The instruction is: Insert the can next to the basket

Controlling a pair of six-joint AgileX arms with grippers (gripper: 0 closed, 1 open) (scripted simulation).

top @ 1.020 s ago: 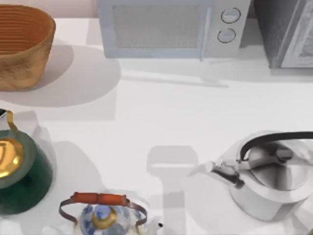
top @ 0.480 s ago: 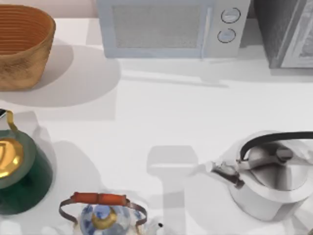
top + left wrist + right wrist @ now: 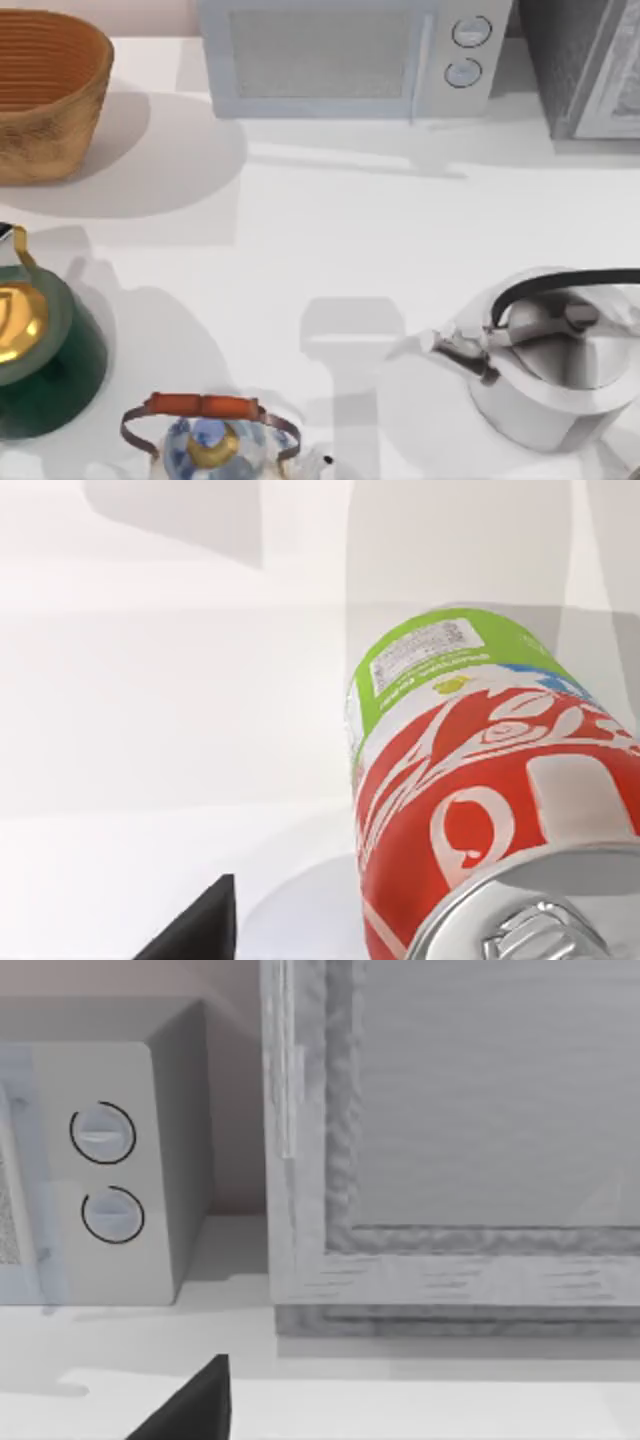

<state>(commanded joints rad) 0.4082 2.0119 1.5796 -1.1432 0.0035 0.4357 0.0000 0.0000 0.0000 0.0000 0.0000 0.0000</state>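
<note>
Little has changed over the last second: in the top view, the shadow on the table (image 3: 300, 230) beside the green kettle (image 3: 50, 360) has spread slightly, so you can judge the left arm is moving at the left side. The can (image 3: 480, 790) sits close under the left gripper (image 3: 195, 932), silver top toward the wrist camera, above bare table, well apart from the basket (image 3: 45, 100) at the far left corner. Whether either arm's jaws are closed you cannot tell; the right gripper (image 3: 190, 1410) faces the big grey box right of the microwave, idle.

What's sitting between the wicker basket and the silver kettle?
In the top view, bare white table lies between the basket and the silver kettle.
</note>
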